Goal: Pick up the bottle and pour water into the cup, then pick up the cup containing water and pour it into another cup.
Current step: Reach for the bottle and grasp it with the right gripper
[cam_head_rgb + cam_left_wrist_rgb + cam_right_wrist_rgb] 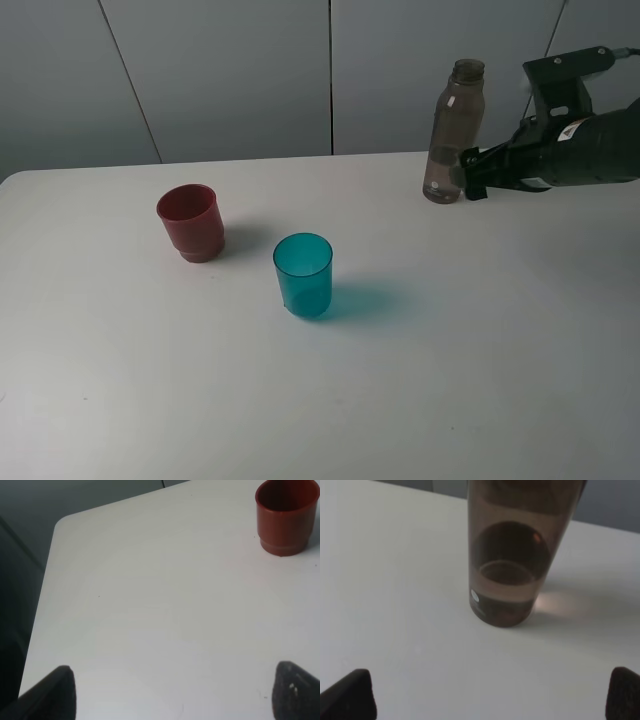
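Over at two o'clock on the white table [500,390], the bottle [455,135] stands bolt upright, long axis vertical, narrow neck pointing straight up. Low water sits in its bottom, only a shallow band of it. Right gripper [467,176] is level with the bottle's lower half, at its three o'clock side, fingers spread wide and holding nothing; from the wrist view the bottle is just ahead of the fingertips, not between them. Near the table's middle, the teal cup [303,275] is upright, mouth up; what it contains, I cannot tell. At its ten o'clock, well apart, the red cup [190,222] is also upright on its stepped base. Left gripper [175,695] hangs above bare table, fingers wide apart, empty.
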Available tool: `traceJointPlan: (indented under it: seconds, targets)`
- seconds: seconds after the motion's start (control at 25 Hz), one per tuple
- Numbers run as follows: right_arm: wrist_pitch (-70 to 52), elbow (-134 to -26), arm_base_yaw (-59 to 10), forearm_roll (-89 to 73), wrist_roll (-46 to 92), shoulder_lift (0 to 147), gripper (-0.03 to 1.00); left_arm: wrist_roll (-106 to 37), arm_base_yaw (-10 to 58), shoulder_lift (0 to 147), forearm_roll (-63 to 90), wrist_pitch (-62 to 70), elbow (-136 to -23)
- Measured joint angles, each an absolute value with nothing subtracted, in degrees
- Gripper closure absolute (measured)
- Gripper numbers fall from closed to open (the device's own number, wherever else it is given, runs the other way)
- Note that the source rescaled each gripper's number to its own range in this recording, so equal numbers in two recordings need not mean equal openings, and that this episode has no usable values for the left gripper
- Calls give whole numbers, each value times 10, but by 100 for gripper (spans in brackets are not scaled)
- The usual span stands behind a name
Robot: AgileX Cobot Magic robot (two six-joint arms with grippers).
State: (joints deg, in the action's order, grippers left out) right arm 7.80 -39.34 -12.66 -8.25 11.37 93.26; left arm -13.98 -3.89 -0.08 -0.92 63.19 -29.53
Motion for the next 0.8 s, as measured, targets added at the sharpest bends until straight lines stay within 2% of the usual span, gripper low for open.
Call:
traceJointPlan:
  seconds: [0.28, 0.6, 0.8]
  targets:
    - [170, -394, -127, -82, 111, 1051, -3, -140, -39, -1, -9, 632, -295]
    - [398, -396, -127, -40, 34, 1112, -3, -140, -39, -1, -9, 632, -295]
    - [438, -404, -127, -37, 19, 1144, -3, -140, -39, -1, -9, 632, -295]
